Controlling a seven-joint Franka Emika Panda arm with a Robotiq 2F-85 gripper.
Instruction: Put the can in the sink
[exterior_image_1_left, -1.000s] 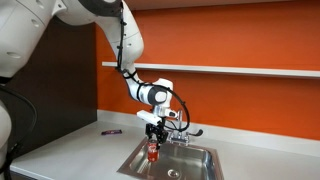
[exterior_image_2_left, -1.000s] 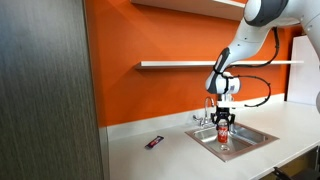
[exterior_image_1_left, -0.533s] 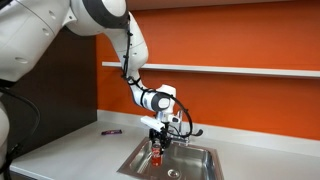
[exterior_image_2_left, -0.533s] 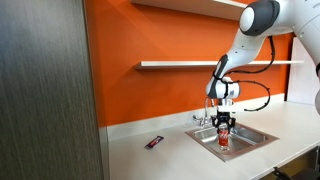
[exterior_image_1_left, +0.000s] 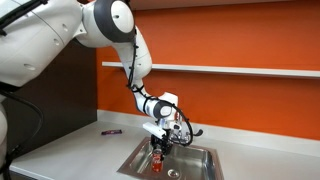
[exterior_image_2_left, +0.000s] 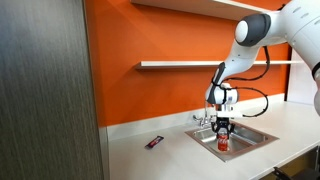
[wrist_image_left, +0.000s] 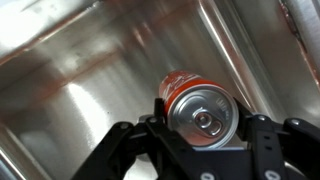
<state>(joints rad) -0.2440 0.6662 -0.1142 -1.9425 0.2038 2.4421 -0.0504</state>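
My gripper (wrist_image_left: 201, 128) is shut on the small red can (wrist_image_left: 198, 108), whose silvery top with pull tab faces the wrist camera. I hold the can upright, low inside the stainless steel sink (wrist_image_left: 80, 80). In both exterior views the can (exterior_image_1_left: 156, 161) (exterior_image_2_left: 222, 143) hangs under the gripper (exterior_image_1_left: 157, 150) (exterior_image_2_left: 221, 133) within the basin (exterior_image_1_left: 195, 163) (exterior_image_2_left: 250, 135). The chrome faucet (exterior_image_1_left: 183, 133) (exterior_image_2_left: 203, 116) stands at the back rim.
A flat dark purple marker-like object (exterior_image_1_left: 110, 131) (exterior_image_2_left: 154, 142) lies on the light counter beside the sink. An orange wall with a white shelf (exterior_image_1_left: 250, 71) is behind. A dark cabinet panel (exterior_image_2_left: 45, 90) stands near the counter's end.
The arm has lowered the can a little deeper into the sink basin. The gripper stays shut on the can.
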